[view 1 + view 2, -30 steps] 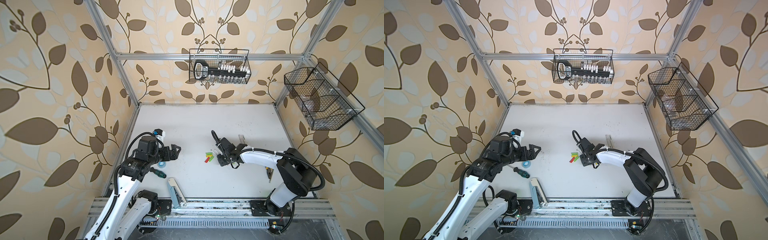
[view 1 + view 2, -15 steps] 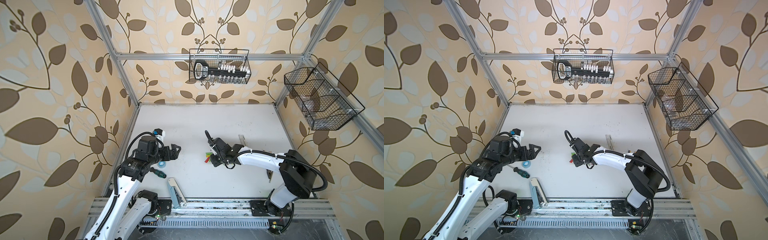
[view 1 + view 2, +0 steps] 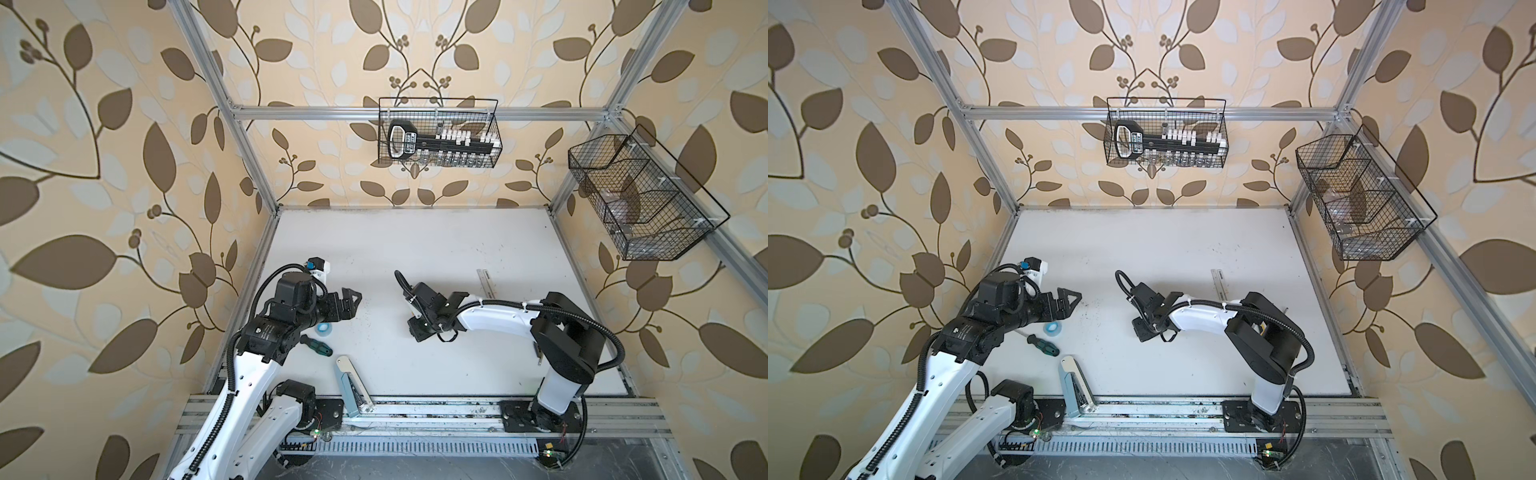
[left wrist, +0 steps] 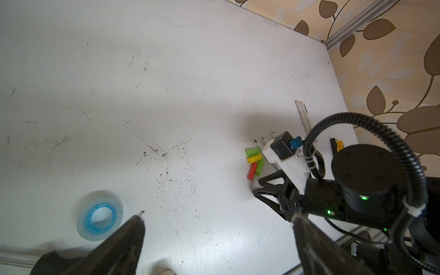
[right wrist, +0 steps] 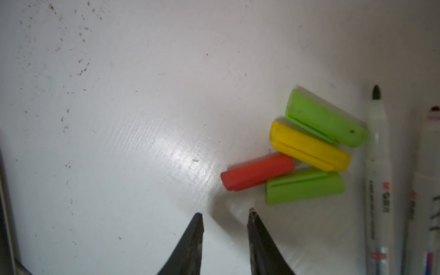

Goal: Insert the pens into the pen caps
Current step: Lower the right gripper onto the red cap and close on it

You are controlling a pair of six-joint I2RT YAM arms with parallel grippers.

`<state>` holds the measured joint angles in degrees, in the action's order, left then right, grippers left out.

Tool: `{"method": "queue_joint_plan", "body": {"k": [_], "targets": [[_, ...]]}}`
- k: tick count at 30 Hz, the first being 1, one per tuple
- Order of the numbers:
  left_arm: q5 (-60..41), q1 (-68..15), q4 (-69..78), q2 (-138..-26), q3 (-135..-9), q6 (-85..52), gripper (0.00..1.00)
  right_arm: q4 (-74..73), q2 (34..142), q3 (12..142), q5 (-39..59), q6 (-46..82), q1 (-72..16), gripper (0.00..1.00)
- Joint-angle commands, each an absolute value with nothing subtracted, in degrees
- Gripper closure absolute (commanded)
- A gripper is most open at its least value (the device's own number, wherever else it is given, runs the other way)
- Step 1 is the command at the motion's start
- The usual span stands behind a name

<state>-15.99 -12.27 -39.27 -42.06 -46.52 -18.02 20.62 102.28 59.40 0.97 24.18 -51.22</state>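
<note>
Scuffed white table (image 3: pixel 415 249), leaf-papered walls (image 3: pixel 104 166), left fingers (image 4: pixel 128 238) spread wide, right fingers (image 5: pixel 190 242) narrowly parted

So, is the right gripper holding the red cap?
No, the right gripper is empty with its tips apart, and the red cap lies on the table just ahead of them.

Both top views look steeply down from high above the 6 o'clock edge on the whole surface (image 3: pixel 415 249). The left wrist view sees the caps (image 4: pixel 254 158) from afar; the right wrist view sees the same caps (image 5: pixel 309 147) very near.
</note>
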Motion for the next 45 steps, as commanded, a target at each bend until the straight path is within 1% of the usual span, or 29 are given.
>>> {"method": "queue_joint_plan", "body": {"k": [1, 12, 17, 21, 27, 38, 45], "targets": [[-15.6, -11.5, -38.2, -41.4, -47.5, -16.9, 0.01, 19.0, 104.6, 62.0, 3.5, 24.8, -51.7, 0.66], [-15.8, -11.3, -38.1, -41.5, -47.5, -17.0, 0.01, 19.2, 113.6, 71.6, 6.1, 22.3, -49.8, 0.63], [-15.9, -11.1, -38.1, -41.6, -47.5, -16.9, 0.01, 20.2, 115.3, 76.3, 7.5, 19.5, -48.8, 0.61], [-16.3, -10.8, -38.0, -41.7, -47.5, -16.9, 0.01, 19.2, 114.2, 76.4, 8.4, 18.2, -48.3, 0.58], [-16.4, -10.6, -38.0, -41.5, -47.5, -17.0, 0.01, 22.5, 114.3, 75.9, 7.8, 16.8, -46.7, 0.56], [-16.6, -10.5, -37.9, -41.6, -47.5, -17.0, 0.01, 22.1, 110.2, 68.2, 6.6, 17.0, -46.4, 0.54], [-16.8, -10.4, -37.9, -41.7, -47.4, -17.0, 0.01, 23.0, 108.7, 65.9, 5.7, 16.7, -46.2, 0.52]]}}
